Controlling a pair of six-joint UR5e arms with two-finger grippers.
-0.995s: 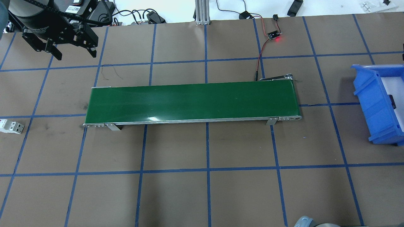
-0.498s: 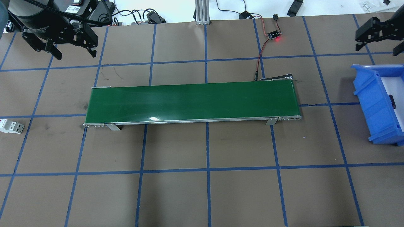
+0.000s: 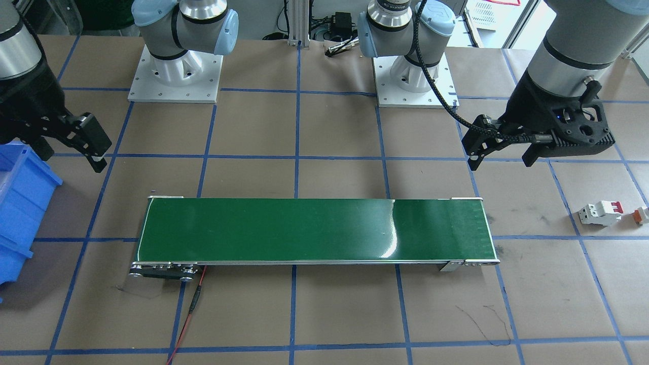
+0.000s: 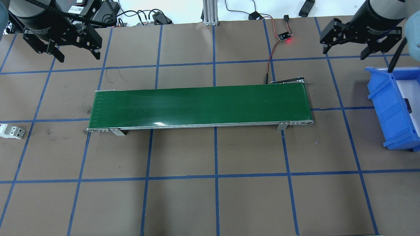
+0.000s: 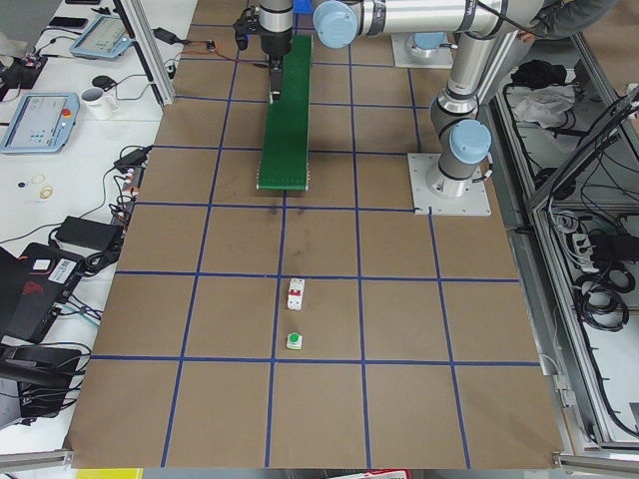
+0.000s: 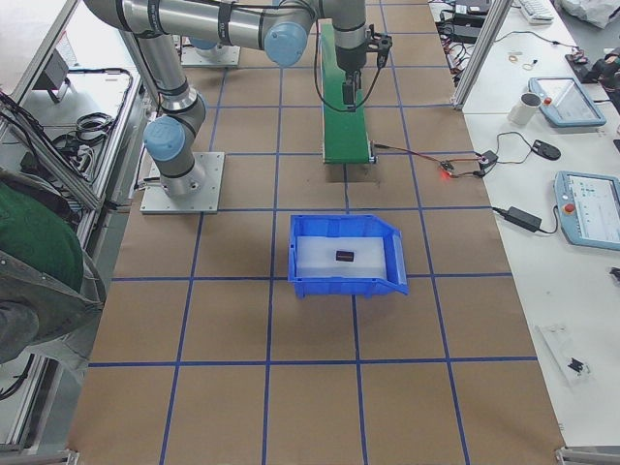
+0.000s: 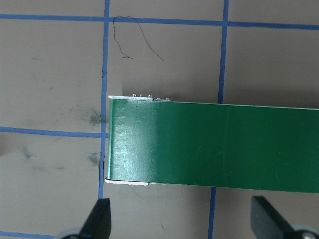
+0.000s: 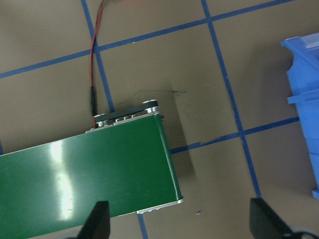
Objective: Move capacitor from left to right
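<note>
The capacitor (image 6: 344,256) is a small dark cylinder lying on the white floor of the blue bin (image 6: 300,279) at the table's right end. It shows as a dark shape at the frame edge in the overhead view (image 4: 408,106). My left gripper (image 4: 78,57) is open and empty, high over the far left of the table, beyond the left end of the green conveyor belt (image 4: 200,106). My right gripper (image 4: 344,53) is open and empty, over the table beyond the belt's right end, to the left of the bin (image 4: 382,98).
A white circuit breaker with red levers (image 3: 601,212) and a tiny orange-and-white connector (image 3: 641,215) lie on the table at my left. A sensor board with a lit red LED (image 4: 284,36) and its red wire sit behind the belt's right end.
My right arm has come into the overhead view from the right edge and moved left, with its gripper open. My left arm has not moved.
</note>
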